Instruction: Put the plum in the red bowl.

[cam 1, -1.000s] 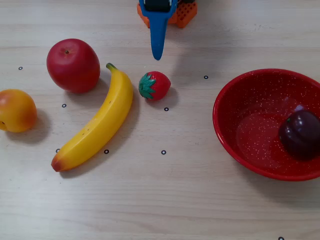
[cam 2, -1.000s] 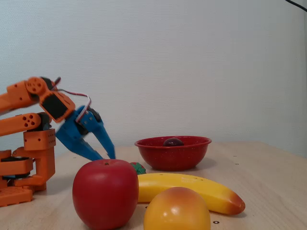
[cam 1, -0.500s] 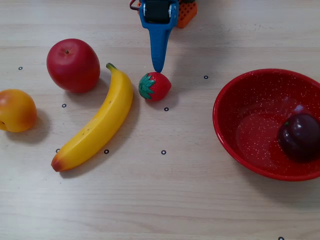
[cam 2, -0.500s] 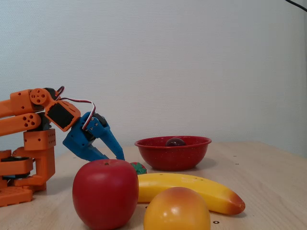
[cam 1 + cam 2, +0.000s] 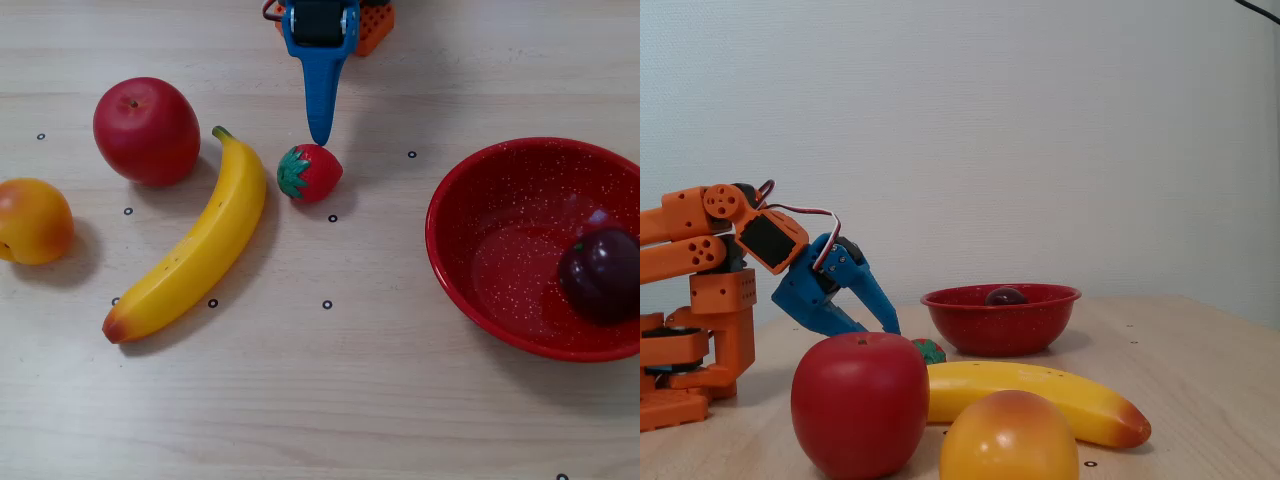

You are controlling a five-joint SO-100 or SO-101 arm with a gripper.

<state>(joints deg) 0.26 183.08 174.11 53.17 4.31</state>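
The dark purple plum (image 5: 600,274) lies inside the red speckled bowl (image 5: 500,235) at the right of a fixed view, near the bowl's right side. In the other fixed view its top (image 5: 1006,295) shows above the bowl's rim (image 5: 970,300). My blue gripper (image 5: 320,135) is at the top centre, folded back near the arm's base, its tip just above the strawberry. It is partly open and empty; in the side-on fixed view the fingers (image 5: 883,322) stand apart, pointing down toward the table.
A strawberry (image 5: 310,172), a banana (image 5: 195,250), a red apple (image 5: 146,130) and an orange-yellow fruit (image 5: 32,220) lie on the wooden table left of the bowl. The orange arm base (image 5: 690,320) stands at the back.
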